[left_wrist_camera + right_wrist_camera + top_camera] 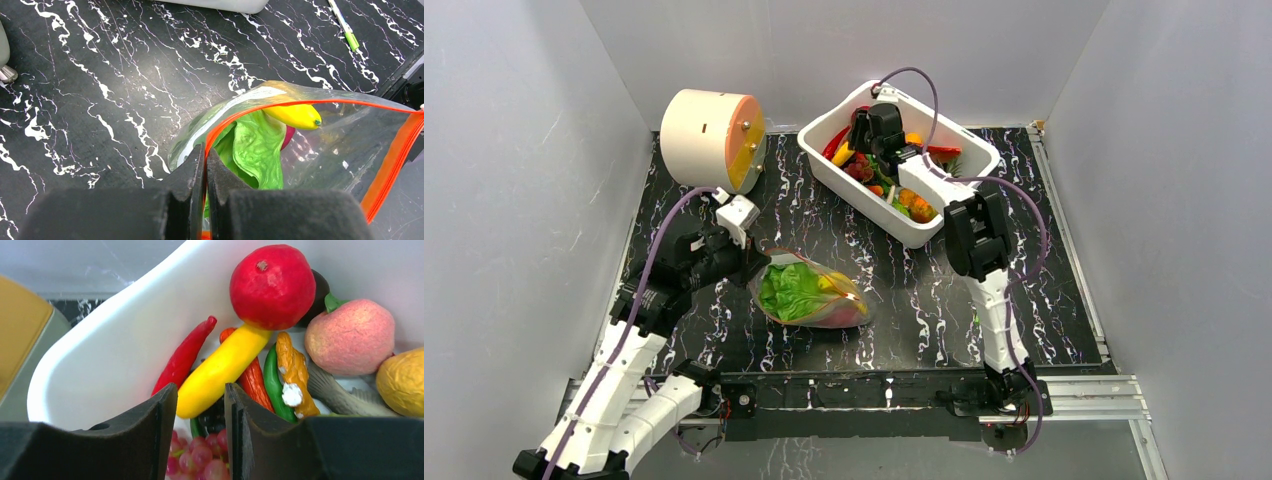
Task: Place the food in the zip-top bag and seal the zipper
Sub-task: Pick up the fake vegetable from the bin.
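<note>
The zip-top bag point(809, 295) lies mid-tabletop point(100, 75). Its long axis runs left to right in the top view, and its mouth points toward my left arm. The zipper point(310, 102) gapes unsealed, with a leafy green point(255, 150) and a yellow banana point(295, 115) inside. My left end effector point(205, 170) is pressed together on the mouth edge. In the white tub point(115, 340), my right end effector point(200, 420) is spread, straddling the near end of a long yellow piece point(220, 370) among the food there. I judge that filling is under way. Next I should close on that piece, lift it clear and carry it to the mouth.
</note>
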